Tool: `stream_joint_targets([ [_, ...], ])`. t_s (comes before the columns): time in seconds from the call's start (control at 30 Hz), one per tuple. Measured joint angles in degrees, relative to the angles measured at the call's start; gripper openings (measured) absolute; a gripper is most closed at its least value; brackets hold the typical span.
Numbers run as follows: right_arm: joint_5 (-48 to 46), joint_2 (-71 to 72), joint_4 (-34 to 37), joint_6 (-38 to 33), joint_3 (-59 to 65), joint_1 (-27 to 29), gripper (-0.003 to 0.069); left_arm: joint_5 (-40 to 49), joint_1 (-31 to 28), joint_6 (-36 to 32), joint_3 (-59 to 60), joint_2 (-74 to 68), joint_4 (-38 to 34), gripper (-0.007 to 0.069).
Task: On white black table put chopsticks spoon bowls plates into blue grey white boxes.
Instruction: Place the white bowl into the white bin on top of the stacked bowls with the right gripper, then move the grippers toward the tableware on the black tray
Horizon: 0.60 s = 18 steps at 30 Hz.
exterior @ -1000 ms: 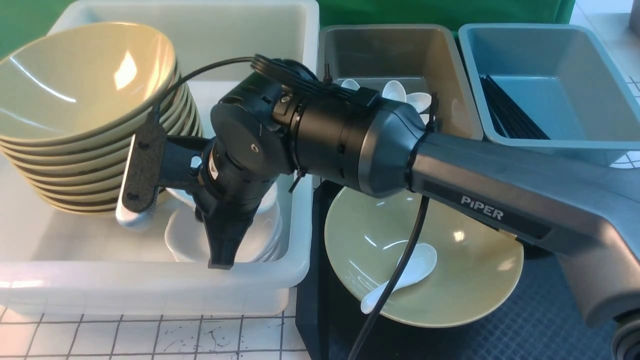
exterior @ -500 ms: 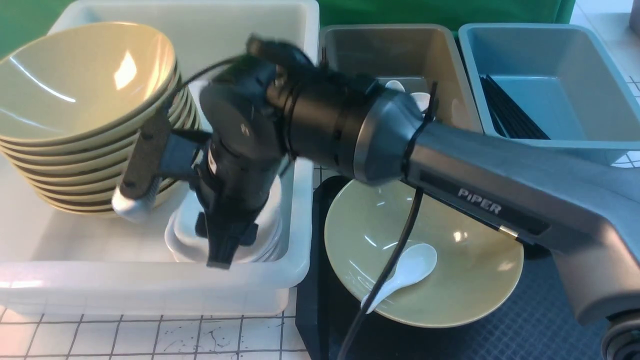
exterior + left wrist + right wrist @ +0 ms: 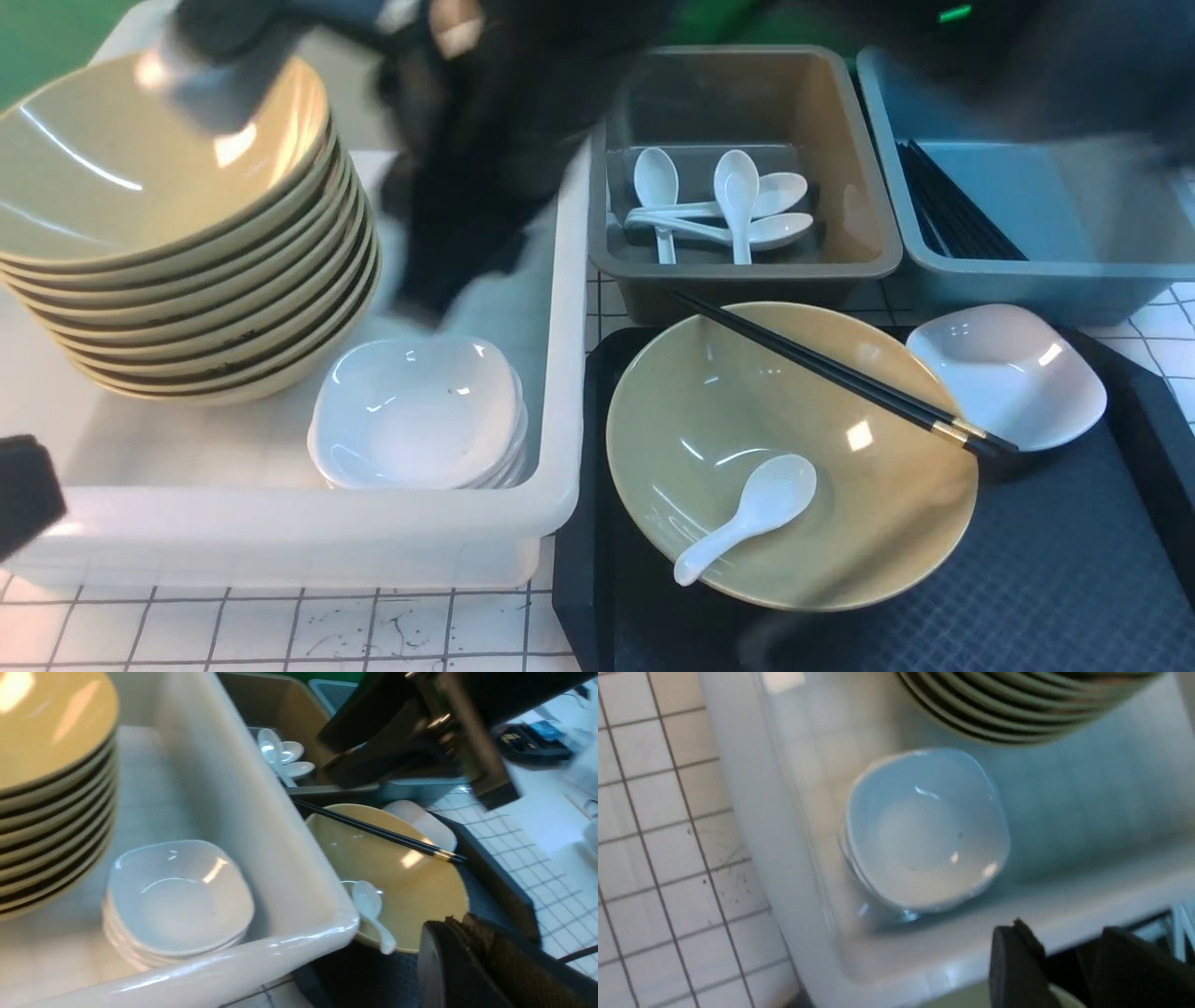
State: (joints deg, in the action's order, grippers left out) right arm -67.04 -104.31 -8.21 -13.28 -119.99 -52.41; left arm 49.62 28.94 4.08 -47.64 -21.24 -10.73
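This looks like a robot test bench in a lab, set up as a dish-sorting station. The table (image 3: 280, 625) is white and ruled with a thin black grid, and a green backdrop (image 3: 47, 37) stands behind its far edge. Plastic tubs hold sorted tableware: stacked bowls (image 3: 187, 308) and plates (image 3: 420, 420) in the white box (image 3: 280, 537), spoons (image 3: 738, 196) in the grey-brown box (image 3: 845, 121), and chopsticks (image 3: 957, 219) in the blue box (image 3: 1027, 285). A blurred black robot arm (image 3: 485, 140) reaches over them.
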Motion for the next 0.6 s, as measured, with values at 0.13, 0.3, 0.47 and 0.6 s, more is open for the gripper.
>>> stream_joint_targets([
  [0.13, -0.05, 10.70, -2.03, 2.62, 13.65, 3.91, 0.0209, -1.71, 0.00, -4.08, 0.00, -0.26, -6.44, -0.0001],
  [0.3, -0.05, 20.30, -2.58, 3.11, 29.39, 10.25, 0.0242, -3.53, 0.00, -14.35, 0.00, -4.22, -17.26, -0.0001],
  [0.47, 2.82, 23.02, -2.58, 2.79, 43.05, 17.75, 0.0363, -4.38, 0.00, -27.38, 0.00, -11.95, -31.39, -0.0001],
  [0.6, 10.77, 21.73, -2.58, 2.07, 49.33, 20.66, 0.0451, -5.10, 0.00, -36.04, 0.00, -16.11, -39.16, -0.0001],
])
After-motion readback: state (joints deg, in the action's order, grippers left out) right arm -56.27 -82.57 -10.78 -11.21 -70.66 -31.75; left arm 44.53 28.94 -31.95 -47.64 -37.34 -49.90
